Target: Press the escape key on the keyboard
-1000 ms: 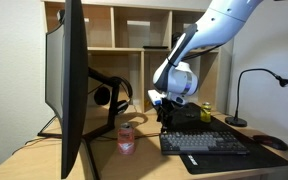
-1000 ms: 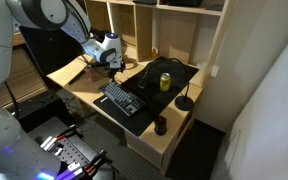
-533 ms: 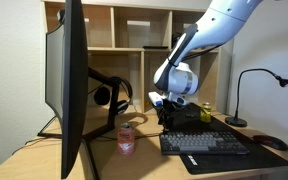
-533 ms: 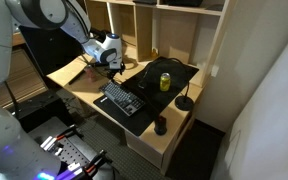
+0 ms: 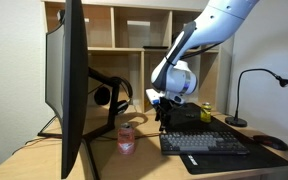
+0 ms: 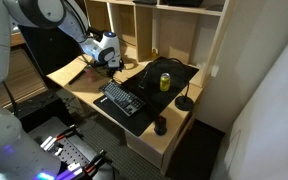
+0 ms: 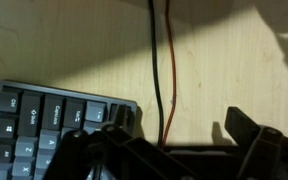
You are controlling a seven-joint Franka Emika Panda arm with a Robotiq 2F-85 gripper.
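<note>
Claw (image 5: 164,121) hangs just above end of keyboard (image 5: 206,142), fingers apart. Wrist view: red and black cables (image 7: 162,70) on wooden tabletop (image 7: 64,50).

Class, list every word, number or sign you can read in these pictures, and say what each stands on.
Only some key legends read clearly.
Key legends on the keyboard, wrist view: white marks, among them Ctrl, Shift, A, Z and X.
Label on the pink can, in an exterior view: too small to read.

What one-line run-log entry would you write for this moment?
phase: pre-press | gripper: open, empty | position: above keyboard corner | contact: none visible | press: not yet done
</note>
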